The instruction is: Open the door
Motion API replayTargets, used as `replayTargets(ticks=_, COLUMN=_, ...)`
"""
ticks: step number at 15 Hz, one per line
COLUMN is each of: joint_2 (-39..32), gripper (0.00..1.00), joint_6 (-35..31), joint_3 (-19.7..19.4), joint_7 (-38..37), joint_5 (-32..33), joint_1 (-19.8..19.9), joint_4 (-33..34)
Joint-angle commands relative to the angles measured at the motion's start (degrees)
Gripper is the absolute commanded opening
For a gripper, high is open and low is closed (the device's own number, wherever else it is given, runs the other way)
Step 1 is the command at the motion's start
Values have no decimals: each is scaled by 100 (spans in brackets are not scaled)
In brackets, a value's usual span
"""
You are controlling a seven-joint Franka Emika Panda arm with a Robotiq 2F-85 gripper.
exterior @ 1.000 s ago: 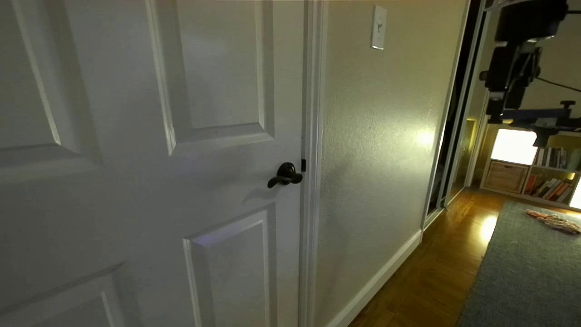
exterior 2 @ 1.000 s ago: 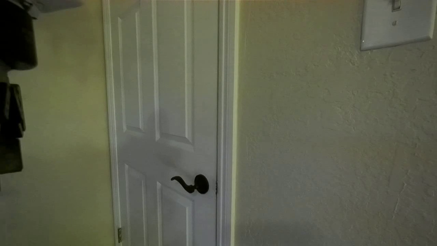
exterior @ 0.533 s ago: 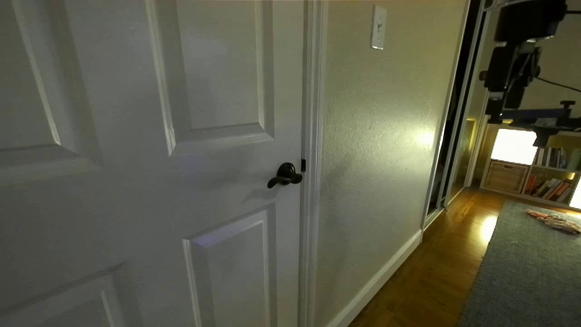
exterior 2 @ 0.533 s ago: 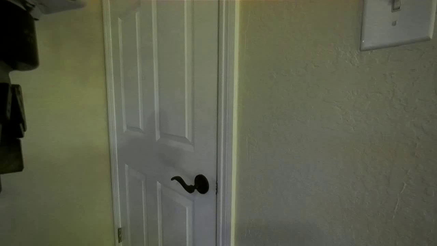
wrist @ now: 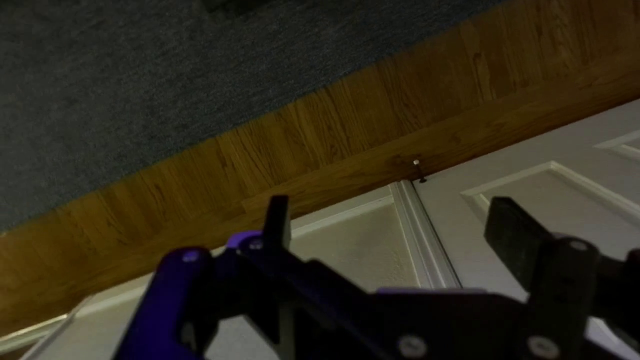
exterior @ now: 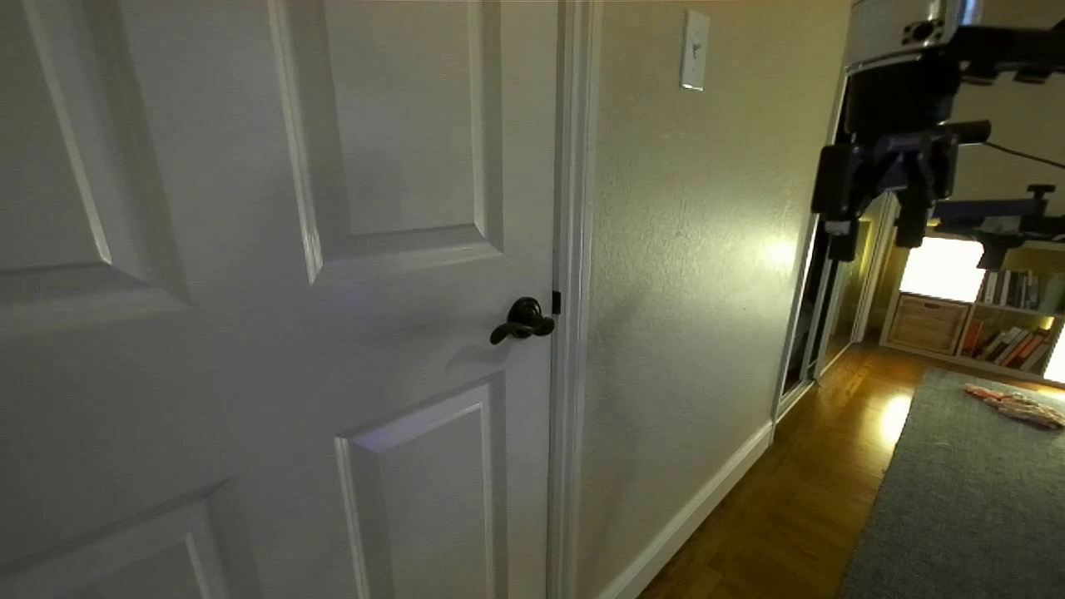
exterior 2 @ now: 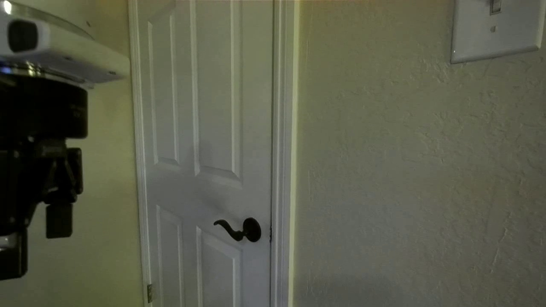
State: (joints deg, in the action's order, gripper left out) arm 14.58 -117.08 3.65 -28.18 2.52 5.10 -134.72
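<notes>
The door, white with raised panels, shows in both exterior views and looks closed within its white frame; a dark lever handle sits near one edge of it. The gripper hangs well apart from the door, its fingers pointing down, and the wrist view shows the jaws standing wide apart. Near the door, on the handle side, a light switch is fixed to the wall. Well beyond that side of the door stands a shelf unit with compartments. In its lower compartment toward the door sits a tan bin with a slot in its front, the inside hidden from view. The lower compartment away from the door holds leaning books, some with orange or red spines. Above these, a row of books stands in the upper compartment, and the upper compartment toward the door is filled with white glare, so what it holds cannot be told. A grey rug lies on the wooden floor apart from the door, a pale and reddish bundle on top of it.
</notes>
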Motion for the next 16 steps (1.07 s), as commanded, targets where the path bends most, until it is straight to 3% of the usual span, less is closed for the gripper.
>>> replayTargets(ticks=1, joint_2=-1044, gripper=100, joint_6=-175, joint_3=190, joint_7=-1256, joint_5=-372, joint_1=-146, joint_4=743)
replayTargets(ticks=5, joint_2=-1969, gripper=100, joint_6=-781, joint_3=142, joint_7=-2406, joint_5=-690, joint_1=-444, joint_4=1423)
replayTargets(ticks=9, joint_2=-2597, gripper=100, joint_6=-1674, joint_3=-66, joint_7=-3222, joint_5=-497, joint_1=-655, joint_4=1942)
replayTargets(ticks=11, joint_2=-2840, gripper=100, joint_6=-1907, joint_3=-192, joint_7=-3395, joint_5=-429, joint_1=-722, joint_4=2198)
replayTargets(ticks=12, joint_2=-2637, gripper=100, joint_6=-1732, joint_3=-160, joint_7=-3029, joint_5=-583, joint_1=-708, joint_4=1951)
replayTargets(ticks=16, joint_2=-2753, gripper=100, joint_6=-1749, joint_3=-208, joint_7=-3015, joint_5=-589, joint_1=-743, joint_4=2045)
